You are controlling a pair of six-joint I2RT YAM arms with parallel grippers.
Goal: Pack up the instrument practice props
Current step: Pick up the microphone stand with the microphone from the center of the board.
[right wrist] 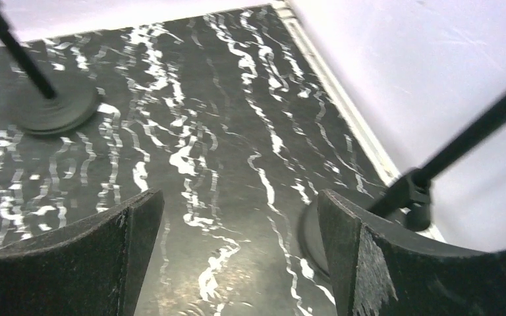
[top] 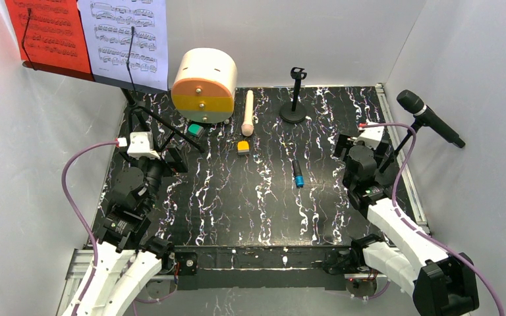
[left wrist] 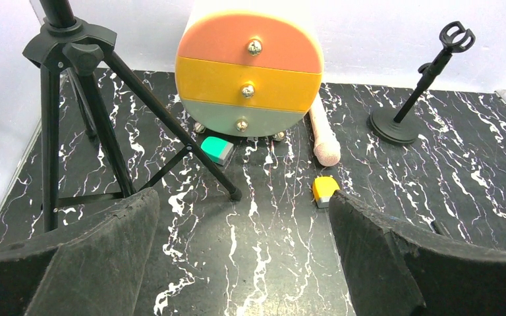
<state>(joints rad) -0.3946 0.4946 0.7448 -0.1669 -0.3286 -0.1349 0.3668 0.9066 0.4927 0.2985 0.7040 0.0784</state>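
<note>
The black music rack stands at the back left on tripod legs (top: pixel 146 117) (left wrist: pixel 99 112), holding a red page (top: pixel 46 33) and a white page (top: pixel 128 36). A cream microphone (top: pixel 248 112) (left wrist: pixel 325 135) lies beside the drawer box. An empty mic holder (top: pixel 294 99) (left wrist: pixel 408 99) (right wrist: pixel 46 99) stands at the back. A black microphone (top: pixel 429 118) sits in a second holder (right wrist: pixel 311 240) at the right edge. My left gripper (top: pixel 173 158) (left wrist: pixel 244 253) is open over bare table near the tripod. My right gripper (top: pixel 346 148) (right wrist: pixel 237 253) is open, its right finger just beside that holder's base.
A round cream drawer box (top: pixel 204 82) (left wrist: pixel 250 66) with orange, yellow and green fronts stands at the back. Before it lie a green block (top: pixel 195 130) (left wrist: pixel 217 149) and a yellow block (top: pixel 243 147) (left wrist: pixel 325 189). A small blue-and-black cylinder (top: pixel 298 174) lies mid-table. White walls close in the left, back and right.
</note>
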